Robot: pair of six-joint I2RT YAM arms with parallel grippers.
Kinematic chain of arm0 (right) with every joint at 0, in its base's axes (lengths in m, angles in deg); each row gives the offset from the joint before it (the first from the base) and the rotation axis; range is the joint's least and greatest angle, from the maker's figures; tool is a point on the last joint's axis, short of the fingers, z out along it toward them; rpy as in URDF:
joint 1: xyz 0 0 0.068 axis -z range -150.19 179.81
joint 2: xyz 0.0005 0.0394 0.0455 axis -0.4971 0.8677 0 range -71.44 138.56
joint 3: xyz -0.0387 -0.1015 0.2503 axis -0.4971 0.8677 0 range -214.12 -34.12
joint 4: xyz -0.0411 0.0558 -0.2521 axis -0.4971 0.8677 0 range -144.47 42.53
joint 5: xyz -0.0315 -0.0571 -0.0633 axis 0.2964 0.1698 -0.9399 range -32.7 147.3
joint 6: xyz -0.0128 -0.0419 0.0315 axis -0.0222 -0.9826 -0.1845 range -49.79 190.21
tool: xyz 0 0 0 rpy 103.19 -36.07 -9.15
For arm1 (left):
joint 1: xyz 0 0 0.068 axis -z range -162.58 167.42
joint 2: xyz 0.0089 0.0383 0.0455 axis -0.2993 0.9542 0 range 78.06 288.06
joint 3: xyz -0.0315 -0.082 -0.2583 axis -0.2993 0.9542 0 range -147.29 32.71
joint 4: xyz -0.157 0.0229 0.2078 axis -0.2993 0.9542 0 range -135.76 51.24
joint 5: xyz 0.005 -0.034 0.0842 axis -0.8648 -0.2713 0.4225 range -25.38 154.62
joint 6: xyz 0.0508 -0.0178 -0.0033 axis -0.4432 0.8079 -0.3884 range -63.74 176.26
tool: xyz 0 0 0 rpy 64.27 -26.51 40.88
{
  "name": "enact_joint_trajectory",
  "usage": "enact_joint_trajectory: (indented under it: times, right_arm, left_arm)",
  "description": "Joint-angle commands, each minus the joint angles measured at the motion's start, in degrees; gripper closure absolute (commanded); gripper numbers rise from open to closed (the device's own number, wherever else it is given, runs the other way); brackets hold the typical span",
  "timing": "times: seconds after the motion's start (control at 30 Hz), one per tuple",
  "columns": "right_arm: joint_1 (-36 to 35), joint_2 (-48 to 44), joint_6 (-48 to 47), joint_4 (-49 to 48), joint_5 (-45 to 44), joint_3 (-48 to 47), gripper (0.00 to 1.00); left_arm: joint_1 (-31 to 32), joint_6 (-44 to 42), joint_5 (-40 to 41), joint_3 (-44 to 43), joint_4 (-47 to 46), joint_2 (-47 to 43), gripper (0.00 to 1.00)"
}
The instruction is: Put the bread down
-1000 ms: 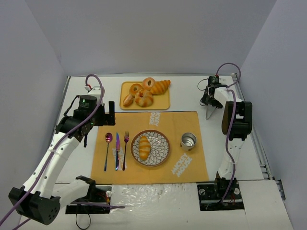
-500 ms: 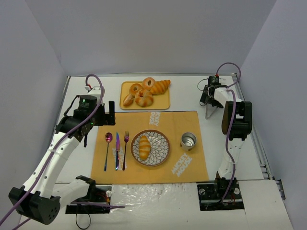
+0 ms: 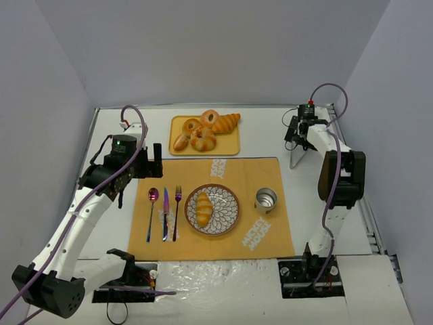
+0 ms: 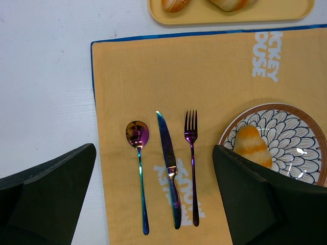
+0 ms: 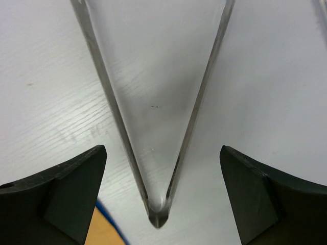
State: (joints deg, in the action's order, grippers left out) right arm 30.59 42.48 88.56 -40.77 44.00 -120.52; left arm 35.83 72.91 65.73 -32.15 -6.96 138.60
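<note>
The bread (image 3: 203,208), a small golden roll with pale ridges, lies on the left half of the patterned plate (image 3: 236,210); in the left wrist view the bread (image 4: 253,145) shows on the plate (image 4: 301,132), partly behind my right finger. My left gripper (image 3: 147,162) hovers open above the cutlery, nothing between its fingers (image 4: 153,149). My right gripper (image 3: 295,132) is at the far right of the table, open (image 5: 163,150), its fingers either side of metal tongs (image 5: 158,217) that lie flat on the white table (image 3: 295,159).
A yellow tray (image 3: 177,122) at the back holds a larger croissant and ring pastries. Spoon (image 4: 138,135), knife (image 4: 167,153) and fork (image 4: 191,138) lie on the orange placemat (image 3: 250,172) left of the plate. A metal cup (image 3: 265,200) stands right of the plate.
The right arm's elbow has swung to the right and its wrist has shifted slightly back. The tongs stay flat on the table. The left arm and the bread are unmoved.
</note>
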Motion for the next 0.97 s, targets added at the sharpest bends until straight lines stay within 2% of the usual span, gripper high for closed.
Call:
enact_joint_trajectory:
  times: [0.0, 0.1, 0.3, 0.53, 0.7, 0.93]
  right_arm:
    - [-0.2, -12.8, 0.3, -1.5, 2.5, 0.5, 0.06]
    - [-0.4, -17.9, -0.1, -2.0, 5.7, 2.2, 0.00]
    - [-5.2, -29.7, -0.6, -3.9, 9.1, 7.8, 0.00]
    - [-16.6, -40.5, -0.9, -6.4, 12.7, 13.8, 0.00]
    - [-20.5, -44.7, 0.2, -8.4, 15.2, 17.4, 0.00]
    - [-21.8, -46.1, 0.6, -9.7, 16.9, 19.8, 0.00]
  left_arm:
    - [0.6, 0.1, 0.9, -1.0, -1.9, -0.3, 0.04]
    - [0.8, 0.1, 1.1, -1.0, -1.9, -0.3, 0.04]
    - [0.9, 0.0, 1.4, -1.1, -1.8, -0.2, 0.04]
    - [1.1, 0.0, 1.5, -1.1, -1.7, -0.2, 0.04]
    - [1.2, 0.0, 1.8, -1.1, -1.6, -0.2, 0.04]
    - [1.3, -0.1, 1.9, -1.1, -1.5, -0.2, 0.04]
